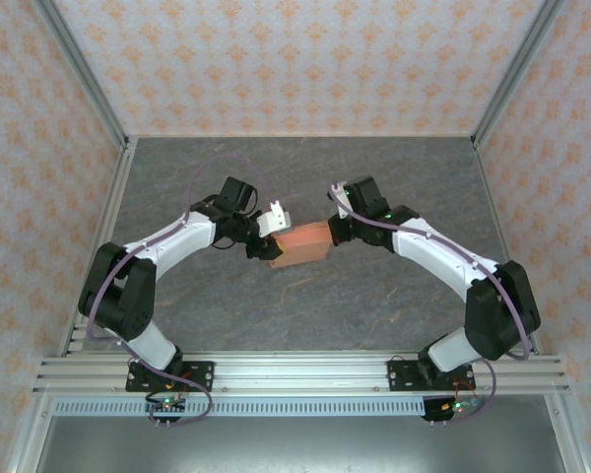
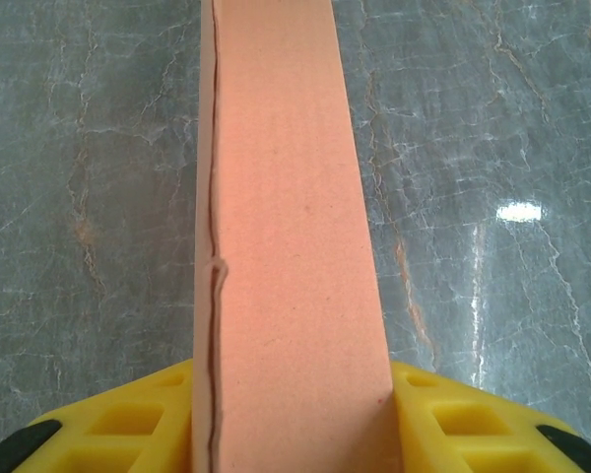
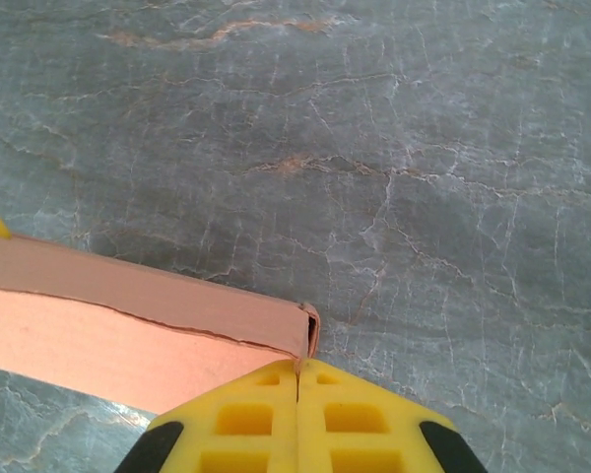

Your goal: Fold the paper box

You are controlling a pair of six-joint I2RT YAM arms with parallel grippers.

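- Grey veined table (image 1: 394, 296) under everything; the paper box (image 1: 303, 244) is mid-table between the two arms, already a closed rectangular shape.
- On the left, the left gripper (image 2: 291, 372) is part-open and clamped across the box's width, one yellow finger on each side wall.
- Along the box's left edge, the seam (image 2: 213, 246) gapes slightly; the step in hand looks like seating the end flap.
- At the box's right end, the right gripper (image 3: 297, 379) has its fingers pressed together, tips against the corner. Can't tell if a thin tab is nipped between them.
- Advice: the left should hold firm without crushing the walls. The right should push straight along the box with low force, so the corner tucks rather than buckles.
- Tabletop looks glossy, probably slippery. Patterned wall panels (image 1: 276, 59) and metal frame posts (image 1: 84, 69) surround it.
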